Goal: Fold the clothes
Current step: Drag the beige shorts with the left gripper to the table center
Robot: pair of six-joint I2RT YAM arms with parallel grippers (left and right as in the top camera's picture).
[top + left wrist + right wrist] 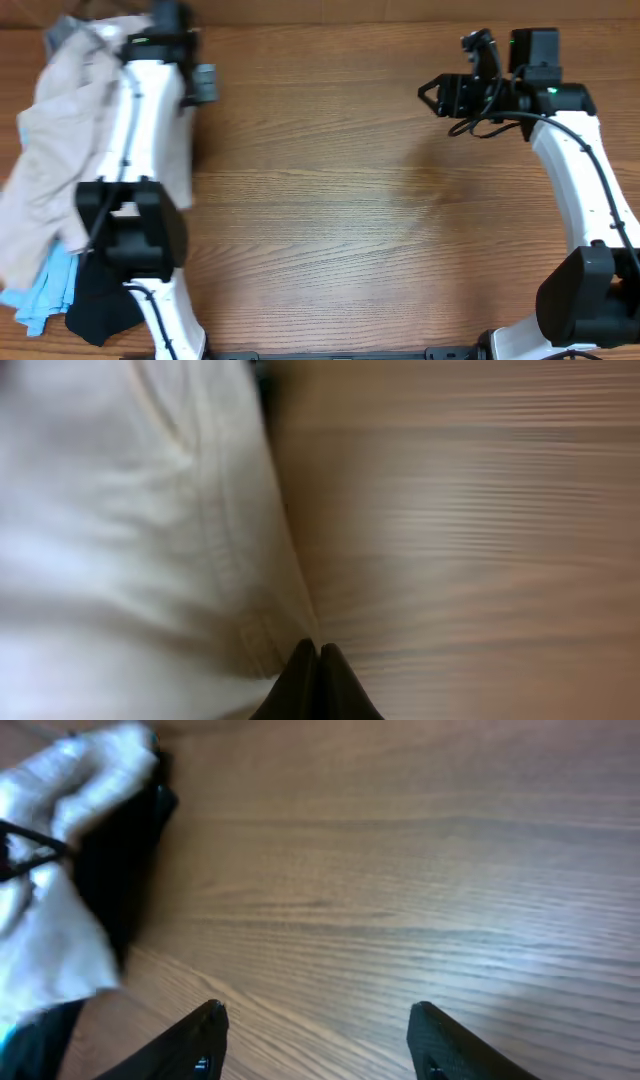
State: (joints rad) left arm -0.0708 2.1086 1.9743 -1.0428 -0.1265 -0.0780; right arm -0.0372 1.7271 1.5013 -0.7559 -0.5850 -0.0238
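Clothes point(55, 215) piled at left edge of table point(330, 200).
Overhead: beige shorts point(60, 130) on top, light-blue garment point(45, 290) and black garment point(100, 312) beneath. Left wrist: left gripper point(318, 662) closed together at shorts' edge. Right wrist: right gripper point(315, 1020) spread apart over bare wood.

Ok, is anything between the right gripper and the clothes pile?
Nothing lies on the bare table between them, but the left arm runs along the pile's right side, standing between the right gripper and the clothes. Its jaws look shut at the edge of the beige shorts.
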